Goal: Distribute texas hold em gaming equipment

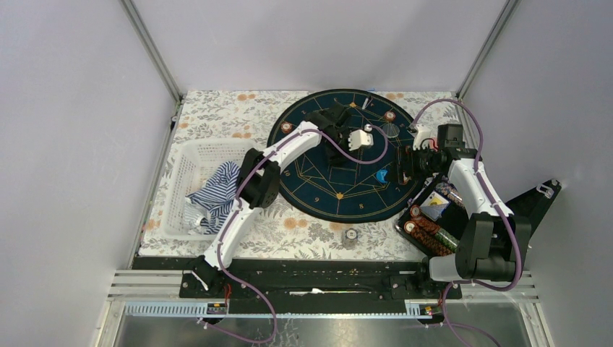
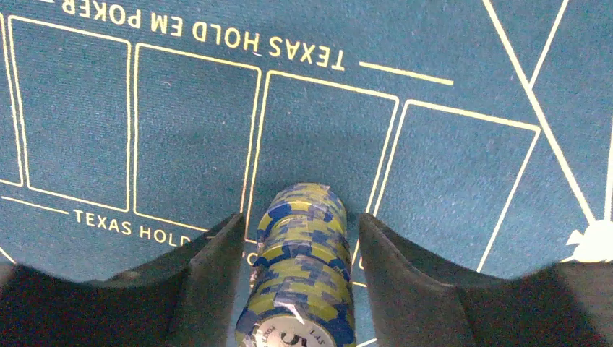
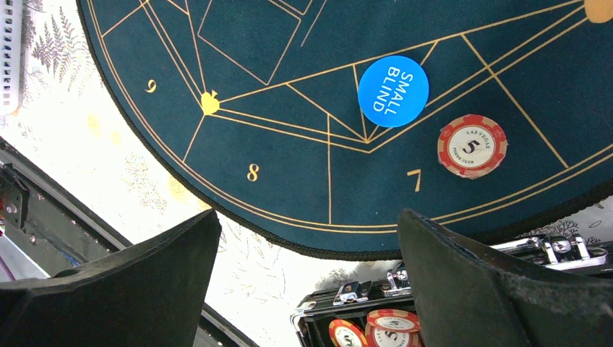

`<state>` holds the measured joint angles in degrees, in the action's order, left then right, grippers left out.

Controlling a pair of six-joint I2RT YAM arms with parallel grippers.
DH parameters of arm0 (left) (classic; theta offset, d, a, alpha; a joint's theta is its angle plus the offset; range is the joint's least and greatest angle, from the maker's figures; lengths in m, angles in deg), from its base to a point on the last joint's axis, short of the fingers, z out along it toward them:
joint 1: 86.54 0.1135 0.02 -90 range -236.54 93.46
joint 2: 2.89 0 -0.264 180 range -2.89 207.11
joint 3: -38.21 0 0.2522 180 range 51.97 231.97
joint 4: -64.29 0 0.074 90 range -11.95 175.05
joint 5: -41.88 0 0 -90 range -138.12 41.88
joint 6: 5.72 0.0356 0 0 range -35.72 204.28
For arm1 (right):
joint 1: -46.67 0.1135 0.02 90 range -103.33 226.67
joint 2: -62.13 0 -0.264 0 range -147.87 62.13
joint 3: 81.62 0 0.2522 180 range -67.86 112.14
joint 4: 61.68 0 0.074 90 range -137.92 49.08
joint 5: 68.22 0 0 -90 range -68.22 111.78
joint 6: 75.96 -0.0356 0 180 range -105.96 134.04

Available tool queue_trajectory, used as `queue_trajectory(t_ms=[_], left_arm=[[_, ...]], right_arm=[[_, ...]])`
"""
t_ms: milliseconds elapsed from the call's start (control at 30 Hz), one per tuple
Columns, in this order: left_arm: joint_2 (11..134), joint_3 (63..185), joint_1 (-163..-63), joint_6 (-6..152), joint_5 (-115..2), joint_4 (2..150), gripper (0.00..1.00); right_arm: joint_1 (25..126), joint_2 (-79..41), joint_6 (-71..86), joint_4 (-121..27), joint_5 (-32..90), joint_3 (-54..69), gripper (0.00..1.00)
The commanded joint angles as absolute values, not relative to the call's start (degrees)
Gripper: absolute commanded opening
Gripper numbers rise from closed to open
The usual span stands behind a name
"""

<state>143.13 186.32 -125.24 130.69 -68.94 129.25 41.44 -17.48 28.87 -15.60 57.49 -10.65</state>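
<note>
A stack of green-and-blue poker chips (image 2: 303, 267) stands on the dark blue mat (image 2: 144, 130), between the fingers of my left gripper (image 2: 300, 238). Its jaws stand a little off the stack on each side, so it is open. In the top view this gripper (image 1: 337, 153) is over the mat's middle and hides the stack. My right gripper (image 3: 307, 238) is open and empty over the mat's right edge (image 1: 403, 165). Ahead of it lie a blue "SMALL BLIND" disc (image 3: 392, 91) and a red chip (image 3: 472, 146). Other chip stacks (image 1: 287, 126) (image 1: 389, 116) sit near the mat's rim.
An open black case (image 1: 409, 215) with red chips (image 3: 376, 329) lies at the right, just under my right gripper. A white basket (image 1: 189, 155) holding a striped cloth (image 1: 217, 194) stands at the left. One chip stack (image 1: 350, 235) sits on the floral tablecloth near the front.
</note>
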Motion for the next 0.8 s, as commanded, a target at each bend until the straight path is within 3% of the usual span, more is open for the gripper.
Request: queue_trajectory(t_ms=[0, 267, 500, 767], left_arm=[[139.8, 189.4, -125.2, 128.3, -71.3, 125.7, 0.69], [131.8, 188.6, -124.0, 121.6, -72.3, 125.8, 0.98], [120.0, 176.8, -120.2, 113.4, -75.6, 124.3, 0.99], [106.2, 161.3, -112.9, 99.4, -75.6, 118.7, 0.99]], right_arm=[[41.2, -15.5, 29.6, -15.3, 59.3, -10.6, 1.0], [41.3, -14.9, 29.1, -15.5, 60.1, -9.8, 1.0], [43.5, -16.9, 28.3, -15.2, 59.5, -5.3, 1.0], [55.9, -23.4, 28.6, -15.5, 49.6, 6.9, 1.0]])
